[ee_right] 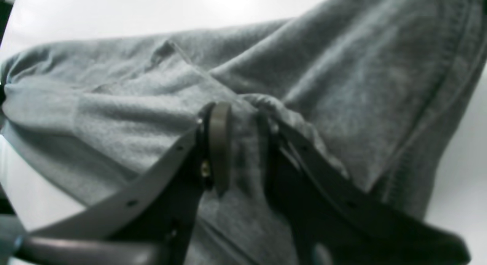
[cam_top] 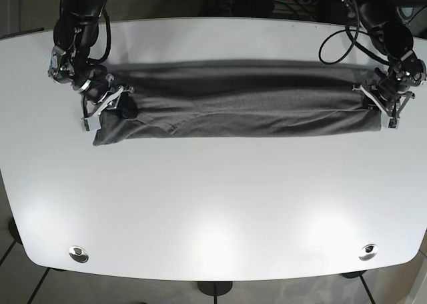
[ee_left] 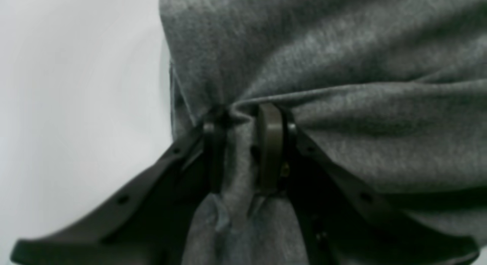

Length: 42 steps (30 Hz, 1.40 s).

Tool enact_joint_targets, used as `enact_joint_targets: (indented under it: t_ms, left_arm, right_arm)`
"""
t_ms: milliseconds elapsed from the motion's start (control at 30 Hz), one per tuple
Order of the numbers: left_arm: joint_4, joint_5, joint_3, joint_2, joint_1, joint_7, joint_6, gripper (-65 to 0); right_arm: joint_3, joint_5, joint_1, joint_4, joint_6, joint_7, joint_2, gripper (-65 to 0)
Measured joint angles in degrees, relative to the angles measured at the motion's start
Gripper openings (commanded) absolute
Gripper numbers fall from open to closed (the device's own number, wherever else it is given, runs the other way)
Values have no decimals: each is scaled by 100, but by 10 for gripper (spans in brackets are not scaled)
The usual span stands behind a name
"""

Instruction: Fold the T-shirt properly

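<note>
Bunched grey knit T-shirt cloth is pinched between the closed left gripper; its opposite end is likewise clamped by the right gripper. Between both, a long folded band is stretched across the white table. A lengthwise fold is judged in hand; level, matched travel is called for next.

This looks like a robot lab. A big white tabletop with round corners stands on a tiled floor. Two black robot arms reach over its far side, and black cables hang behind it.
</note>
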Motion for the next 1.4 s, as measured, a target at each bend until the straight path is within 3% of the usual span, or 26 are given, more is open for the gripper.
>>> enact_joint_targets:
  t_ms: [67, 200, 267, 400, 567, 767, 967, 1133, 1400]
  left_arm:
    - [-267, -2, 205, -11, -280, 0, 2, -492]
    - [-258, -9, 214, 79, -520, 175, -42, -300]
    - [116, -149, 46, 146, -564, 741, -35, -292]
    - [334, -1231, -450, -175, -544, 1353, 24, -292]
    - [-214, -2072, -463, -479, -535, 1349, 22, -292]
    - [-1069, -2376, -481, -675, -501, 1344, 26, -292]
    - [-1099, -2328, -481, -669, -509, 1344, 24, -290]
    - [-1099, -2415, -479, -680, -437, 1298, 22, -192]
    - [-1665, -2691, -472, -787, -520, 1012, -26, -192]
  right_arm:
    - [4, -459, 286, -101, -7, 9, 24, -531]
    - [-2, -750, 328, 216, -52, -105, -33, -533]
    - [-221, -907, 304, 415, -164, -195, -63, -533]
    - [-326, -903, 129, 675, -181, -199, -116, -533]
    - [-328, -942, 131, 732, -199, -240, -210, -533]
    - [-334, -903, 57, 763, -192, -203, -208, -533]
    - [-334, -903, 55, 769, -190, -203, -210, -533]
    - [-334, -903, 55, 769, -184, -203, -212, -533]
    - [-323, -903, 55, 769, -184, -203, -229, -533]
